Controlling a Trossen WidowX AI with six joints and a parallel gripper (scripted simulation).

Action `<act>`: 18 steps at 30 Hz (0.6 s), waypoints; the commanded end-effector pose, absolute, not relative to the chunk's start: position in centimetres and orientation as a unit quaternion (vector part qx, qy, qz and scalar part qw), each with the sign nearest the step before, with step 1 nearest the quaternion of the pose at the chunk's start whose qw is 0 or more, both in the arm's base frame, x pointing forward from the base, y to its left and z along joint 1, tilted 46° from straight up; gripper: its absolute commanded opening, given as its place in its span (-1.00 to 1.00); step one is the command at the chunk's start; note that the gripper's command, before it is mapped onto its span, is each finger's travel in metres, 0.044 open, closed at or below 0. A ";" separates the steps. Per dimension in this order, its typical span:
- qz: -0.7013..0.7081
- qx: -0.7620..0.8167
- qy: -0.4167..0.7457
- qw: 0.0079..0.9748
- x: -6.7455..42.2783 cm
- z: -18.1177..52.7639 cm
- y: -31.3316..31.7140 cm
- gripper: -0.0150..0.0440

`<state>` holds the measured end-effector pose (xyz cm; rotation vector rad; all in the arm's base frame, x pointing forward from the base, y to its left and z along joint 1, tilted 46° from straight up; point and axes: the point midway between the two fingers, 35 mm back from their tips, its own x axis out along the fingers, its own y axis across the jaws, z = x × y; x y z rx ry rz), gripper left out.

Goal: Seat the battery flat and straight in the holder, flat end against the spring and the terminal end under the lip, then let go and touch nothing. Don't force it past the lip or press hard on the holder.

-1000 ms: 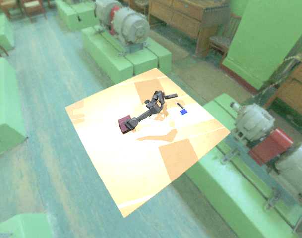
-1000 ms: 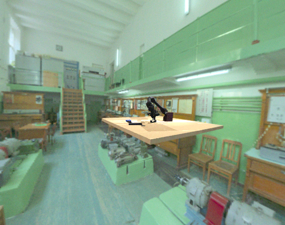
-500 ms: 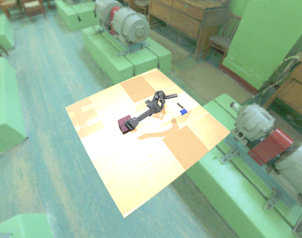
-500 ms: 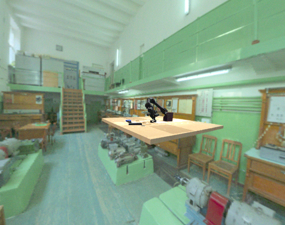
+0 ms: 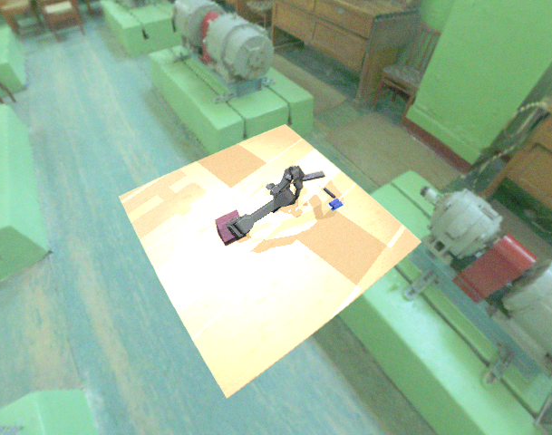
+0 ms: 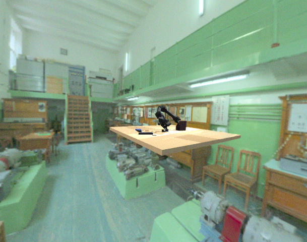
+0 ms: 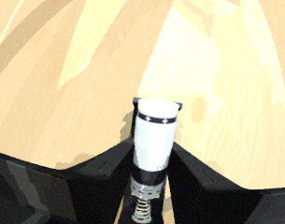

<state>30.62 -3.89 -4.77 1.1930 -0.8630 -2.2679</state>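
Note:
My gripper (image 7: 151, 145) (image 5: 290, 194) (image 6: 165, 129) is shut on the white battery (image 7: 153, 133), which stands out lengthways between the two dark fingers in the wrist view. The holder's spring (image 7: 140, 205) shows at the battery's near, dark-banded end. The battery's far end reaches the lip (image 7: 157, 101). I cannot tell whether the battery rests in the holder or hovers just over it. In the top and exterior views the battery and holder are too small to make out.
A black bar (image 5: 313, 176) (image 6: 145, 133), a small black piece (image 5: 328, 191) and a small blue piece (image 5: 335, 203) (image 6: 138, 129) lie on the table beyond the gripper. A maroon block (image 5: 227, 227) (image 6: 181, 125) sits at the arm's base.

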 end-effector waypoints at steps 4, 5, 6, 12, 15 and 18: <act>-0.828 0.413 -0.318 0.208 30.7 -5.0 -4.1 -0.22; -0.828 0.412 -0.318 0.208 30.7 -5.0 -4.1 -0.22; -0.829 0.411 -0.318 0.207 30.7 -5.0 -4.1 -0.22; -0.829 0.411 -0.318 0.208 31.0 -5.1 -4.1 -0.22; -0.829 0.411 -0.318 0.208 31.2 -5.1 -4.2 -0.22; -0.829 0.411 -0.318 0.208 31.3 -5.2 -4.2 -0.22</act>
